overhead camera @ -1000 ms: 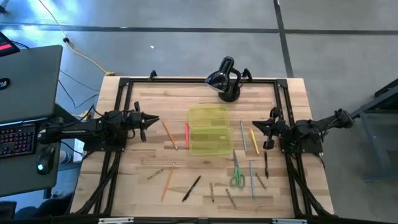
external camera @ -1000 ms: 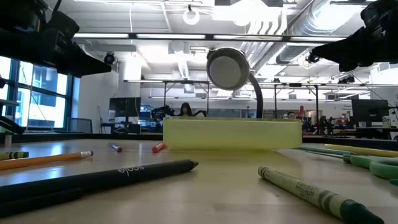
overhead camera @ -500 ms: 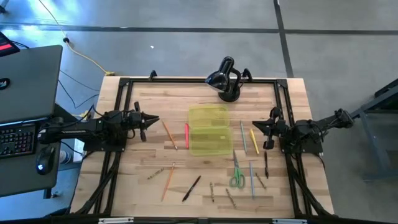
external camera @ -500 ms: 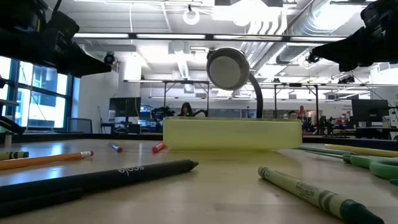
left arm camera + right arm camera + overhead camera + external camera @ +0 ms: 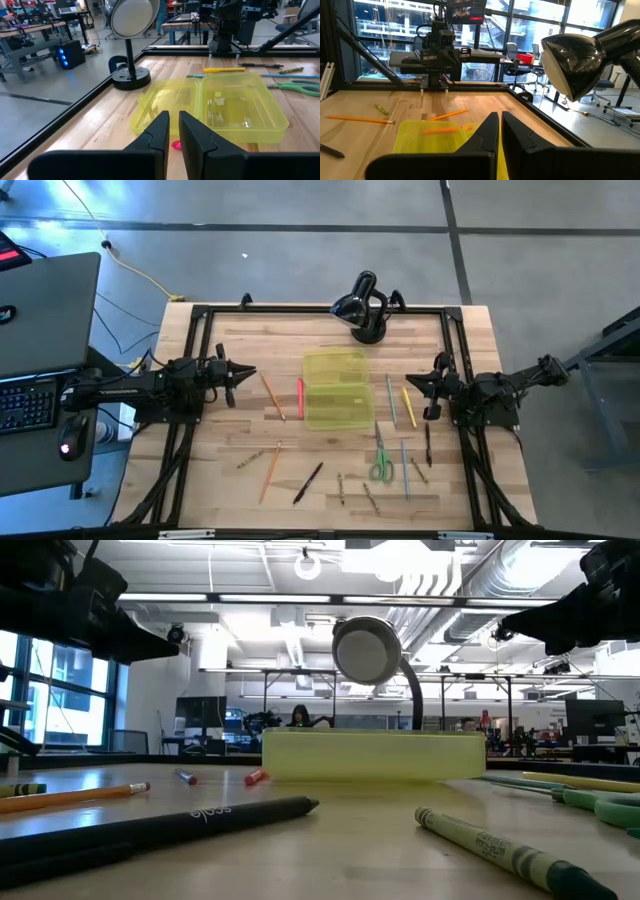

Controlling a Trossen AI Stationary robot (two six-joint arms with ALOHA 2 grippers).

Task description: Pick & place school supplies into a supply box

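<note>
Nothing moved: left gripper (image 5: 173, 131) slightly parted, right gripper (image 5: 500, 131) closed, both empty; black pen (image 5: 160, 830) reads "scale"

Place: you are looking at a robotics lab or open workshop hall.
Ceiling: exposed ducts and pipes (image 5: 480, 585) with strip lights run overhead.
Floor: bare grey concrete (image 5: 300, 250) surrounds your wooden table (image 5: 240, 345).
Workstation: a laptop (image 5: 45, 305) and lit keyboard (image 5: 25, 405) sit beside your table, with a yellow cable (image 5: 140, 272) trailing across the floor.
Background: benches, monitors (image 5: 200, 712) and office chairs (image 5: 512, 52) fill the room; large windows (image 5: 385, 30) line one wall.
People: a person (image 5: 299, 717) sits far back at a desk.
</note>
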